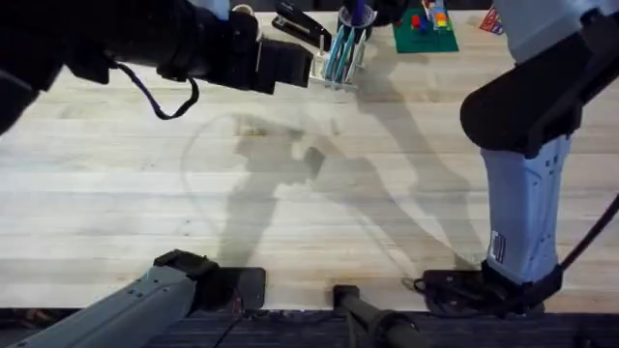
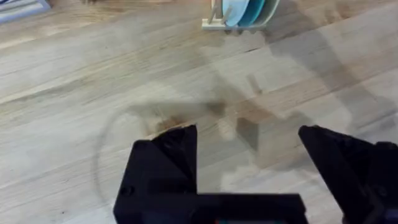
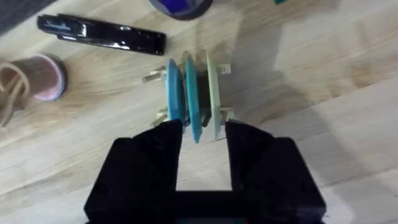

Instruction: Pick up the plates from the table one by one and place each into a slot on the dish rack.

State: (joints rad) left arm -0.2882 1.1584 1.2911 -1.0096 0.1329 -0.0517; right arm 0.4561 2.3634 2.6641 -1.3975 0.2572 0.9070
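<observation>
The dish rack (image 3: 225, 70) stands at the far side of the table (image 1: 290, 213), and in the overhead view the rack (image 1: 338, 58) sits left of a green baseplate. Three plates stand upright in it: a light blue plate (image 3: 174, 93), a turquoise plate (image 3: 191, 93) and a whitish plate (image 3: 213, 93). My right gripper (image 3: 204, 130) hovers open right over the rack, its fingers on either side of the turquoise plate's edge. My left gripper (image 2: 249, 140) is open wide over bare wood, well short of the rack (image 2: 214, 23). My left arm (image 1: 193, 43) stretches across the table's far left.
A tan cup with sticks in it stands off to the left, and a black stapler (image 3: 102, 34) and a blue round object (image 3: 180, 5) lie just behind the rack. A green baseplate with bricks (image 1: 424, 34) sits to its right. The right arm's elbow (image 1: 532, 106) hangs over the table's right side.
</observation>
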